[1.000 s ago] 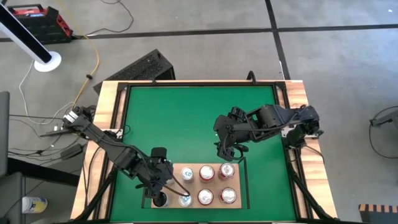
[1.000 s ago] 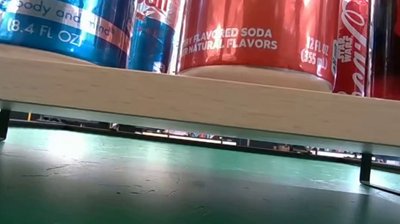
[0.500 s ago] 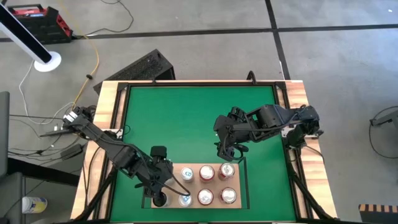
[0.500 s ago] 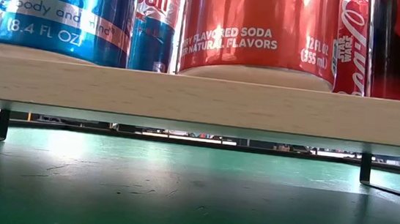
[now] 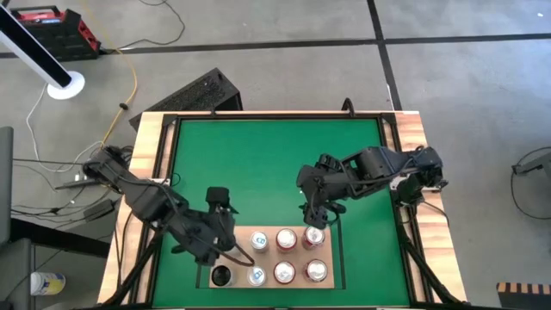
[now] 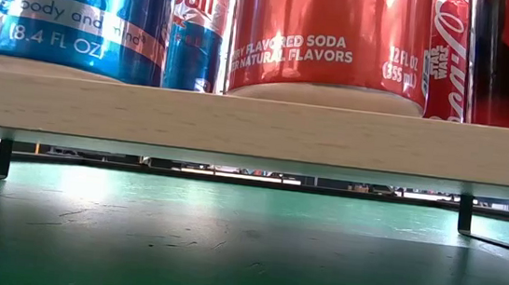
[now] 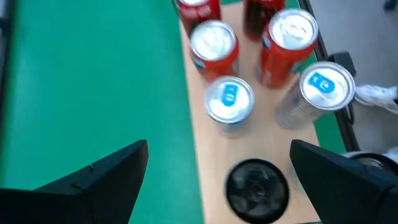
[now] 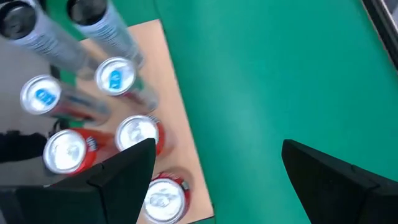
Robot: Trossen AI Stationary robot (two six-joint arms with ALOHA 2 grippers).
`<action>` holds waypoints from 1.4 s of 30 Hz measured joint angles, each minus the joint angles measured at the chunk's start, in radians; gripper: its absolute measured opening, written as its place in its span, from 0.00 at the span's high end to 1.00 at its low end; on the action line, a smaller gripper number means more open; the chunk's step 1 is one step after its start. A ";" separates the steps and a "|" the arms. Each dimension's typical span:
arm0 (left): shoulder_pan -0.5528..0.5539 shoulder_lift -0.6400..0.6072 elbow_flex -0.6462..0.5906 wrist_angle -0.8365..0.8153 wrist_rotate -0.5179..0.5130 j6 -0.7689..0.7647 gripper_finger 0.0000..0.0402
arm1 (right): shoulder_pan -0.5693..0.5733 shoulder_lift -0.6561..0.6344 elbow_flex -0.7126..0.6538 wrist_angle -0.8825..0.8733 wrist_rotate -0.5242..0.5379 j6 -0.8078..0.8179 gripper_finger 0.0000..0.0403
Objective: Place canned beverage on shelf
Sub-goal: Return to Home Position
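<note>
Table (image 5: 275,164) with green mat | shelf (image 6: 256,124) at its near edge, cans (image 5: 283,273) upright in rows on it | left gripper (image 7: 219,144) above shelf's left end, jaws released | right gripper (image 8: 219,143) above shelf's far-right edge, jaws released

- High camera hangs overhead, looking straight down on the whole table (image 5: 151,138); the shelf (image 5: 300,256) sits at six o'clock.
- Low camera sits on the green mat (image 6: 225,252), very close, facing twelve o'clock under that shelf.
- Both wrist cameras look down closely on its cans (image 7: 229,99).
</note>
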 joint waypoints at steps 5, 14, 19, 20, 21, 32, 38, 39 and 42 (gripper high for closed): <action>0.000 -0.071 0.013 -0.008 -0.061 0.066 0.06 | 0.079 0.000 0.000 0.002 0.014 0.026 0.08; -0.040 -0.309 -0.066 -0.002 -0.195 0.125 0.11 | 0.291 0.000 0.000 0.031 0.249 0.244 0.10; -0.041 -0.511 -0.274 0.116 -0.233 0.142 0.18 | 0.339 0.016 0.001 0.037 0.392 0.433 0.14; -0.041 -0.556 -0.330 0.161 -0.231 0.160 0.19 | 0.344 0.025 0.001 0.038 0.408 0.449 0.15; -0.041 -0.603 -0.392 0.216 -0.228 0.184 0.21 | 0.348 0.037 0.001 0.040 0.415 0.462 0.17; 0.060 -0.999 -1.028 0.981 0.009 0.300 0.40 | 0.247 0.113 0.000 0.112 0.352 0.438 0.27; 0.198 -1.036 -1.135 1.047 0.010 0.216 0.53 | 0.126 0.095 0.000 0.102 0.194 0.215 0.35; 0.224 -1.036 -1.136 1.047 0.014 0.207 0.56 | 0.105 0.093 0.001 0.097 0.159 0.164 0.37; 0.306 -1.037 -1.132 1.046 0.037 0.203 0.63 | 0.046 0.078 0.000 0.044 0.096 0.025 0.44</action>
